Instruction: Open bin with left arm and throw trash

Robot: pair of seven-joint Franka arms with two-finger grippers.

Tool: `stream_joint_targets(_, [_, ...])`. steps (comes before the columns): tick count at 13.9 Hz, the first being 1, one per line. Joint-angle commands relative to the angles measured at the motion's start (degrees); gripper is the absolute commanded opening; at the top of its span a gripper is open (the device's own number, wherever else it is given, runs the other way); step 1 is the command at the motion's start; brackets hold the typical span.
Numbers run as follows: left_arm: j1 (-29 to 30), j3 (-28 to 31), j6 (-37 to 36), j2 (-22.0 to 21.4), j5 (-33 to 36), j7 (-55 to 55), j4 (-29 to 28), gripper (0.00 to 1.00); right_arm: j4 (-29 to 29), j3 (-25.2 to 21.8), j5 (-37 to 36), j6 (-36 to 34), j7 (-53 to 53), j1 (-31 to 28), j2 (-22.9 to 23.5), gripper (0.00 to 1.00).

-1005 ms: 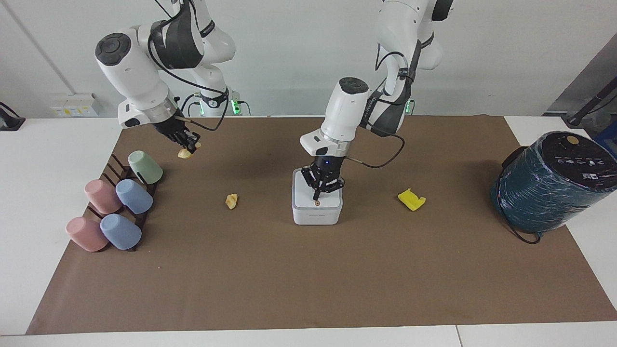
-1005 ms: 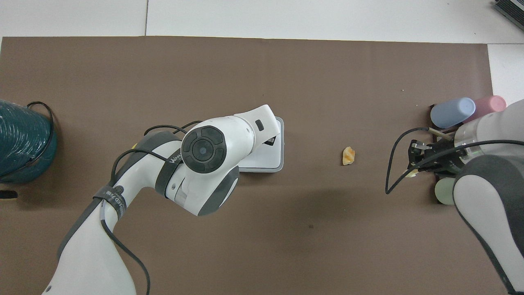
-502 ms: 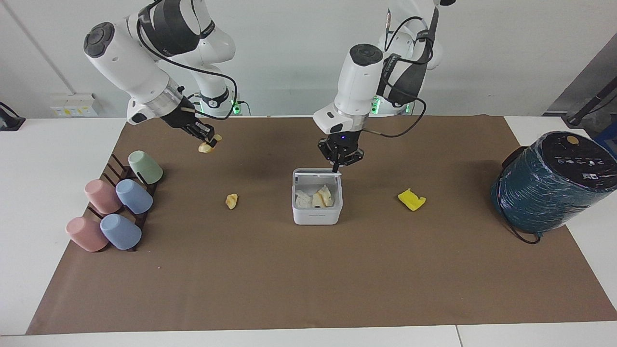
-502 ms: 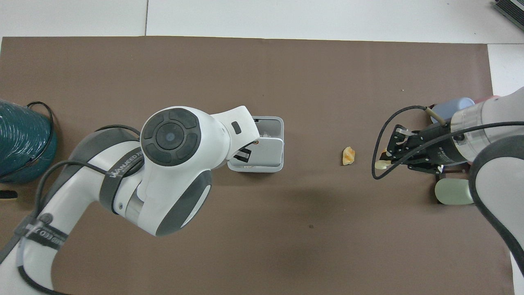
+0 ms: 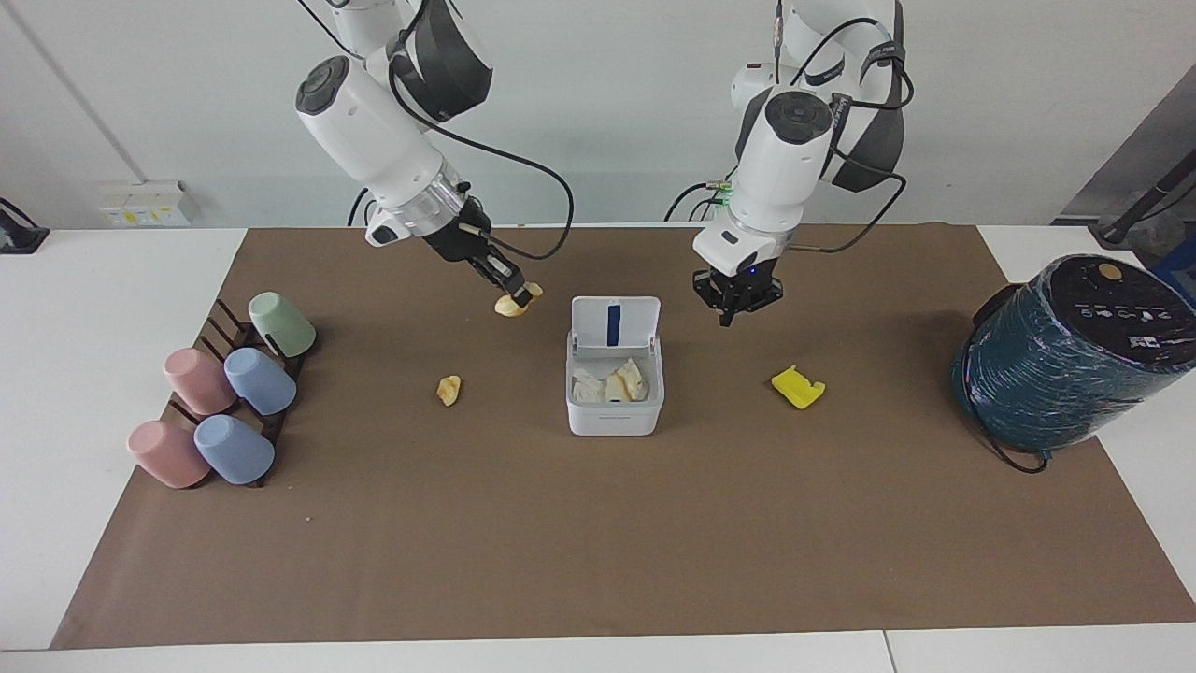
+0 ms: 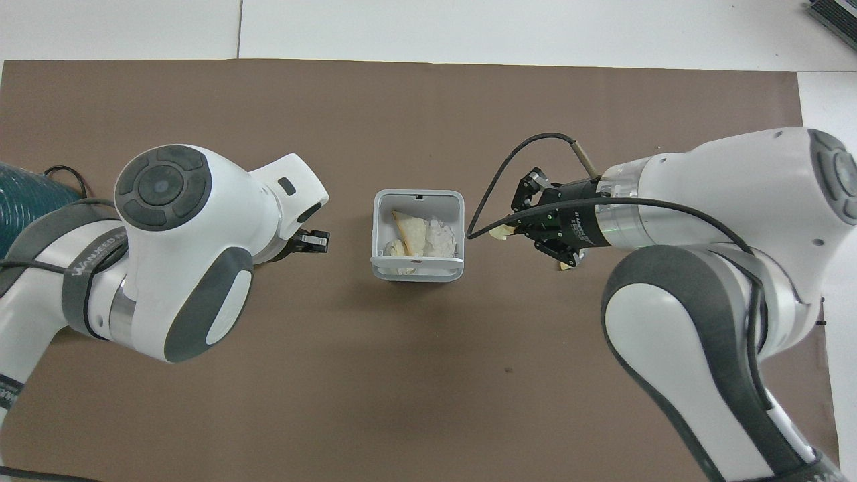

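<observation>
The white bin [image 5: 614, 421] stands mid-table with its lid [image 5: 590, 325] upright, blue strip showing; pale scraps lie inside. It also shows in the overhead view [image 6: 418, 195]. My right gripper [image 5: 516, 297] is shut on a tan lump [image 5: 510, 307] in the air, over the mat just beside the bin toward the right arm's end; it also shows from above [image 6: 510, 231]. My left gripper [image 5: 733, 316] is shut and empty, raised over the mat beside the lid toward the left arm's end. A second tan lump [image 5: 449, 389] and the yellow piece [image 5: 797, 387] lie on the mat.
Several pastel cups [image 5: 224, 402] lie on a dark rack at the right arm's end. A big dark teal cylinder [image 5: 1065, 355] stands at the left arm's end. The brown mat [image 5: 598, 542] covers the table.
The lid has swung from closed to fully upright. My left gripper has lifted off it and moved aside toward its own end. My right gripper has carried the tan lump from the cups to beside the bin.
</observation>
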Motion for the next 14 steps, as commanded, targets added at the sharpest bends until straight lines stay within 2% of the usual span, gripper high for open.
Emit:
stream_joint_targets(1, [2.96,-0.45,7.81,-1.43,1.84,-1.14,-7.05,0.13,6.23,-0.2,1.45,4.76,6.92,4.98,7.76,0.0])
stream_joint_targets(2, [4.1,-0.45,10.89,-1.44,2.28,-1.05,-9.07,0.35,8.17,-0.21,1.36,4.95,8.69,6.49,10.32,0.0])
stream_joint_targets(3, [4.81,-0.45,13.96,-1.17,3.15,-0.44,-10.83,0.7,7.84,-0.21,1.28,5.12,8.53,7.37,11.39,0.0])
stream_joint_targets(4, [6.21,-0.45,17.39,-0.91,3.6,1.13,-12.94,0.99,7.06,-0.21,1.19,5.3,8.27,8.16,11.83,0.0])
stream_joint_targets(6, [8.76,-0.54,20.58,-0.21,3.69,5.26,-15.33,1.0,6.79,-0.12,1.19,6.0,8.18,9.66,14.02,0.0])
stream_joint_targets(8, [9.38,-0.45,24.08,3.64,3.95,6.33,-15.6,1.0,6.79,-0.12,1.36,7.84,8.18,9.93,15.52,0.0])
stream_joint_targets(9, [10.52,-0.45,26.02,5.14,5.26,7.03,-16.38,1.0,6.87,-0.12,1.36,8.46,7.92,9.93,16.05,0.03])
stream_joint_targets(12, [11.85,-0.45,27.88,5.95,7.47,8.96,-19.28,1.0,7.58,-0.12,1.45,9.34,7.74,9.05,16.14,0.07])
stream_joint_targets(13, [12.02,-0.45,28.93,5.77,7.47,9.49,-20.68,0.96,7.49,-0.12,1.54,10.04,7.65,9.14,16.23,0.11])
stream_joint_targets(14, [12.03,-0.45,29.72,5.6,7.47,9.5,-21.39,0.6,7.49,-0.12,1.71,10.83,7.65,9.31,16.32,0.13])
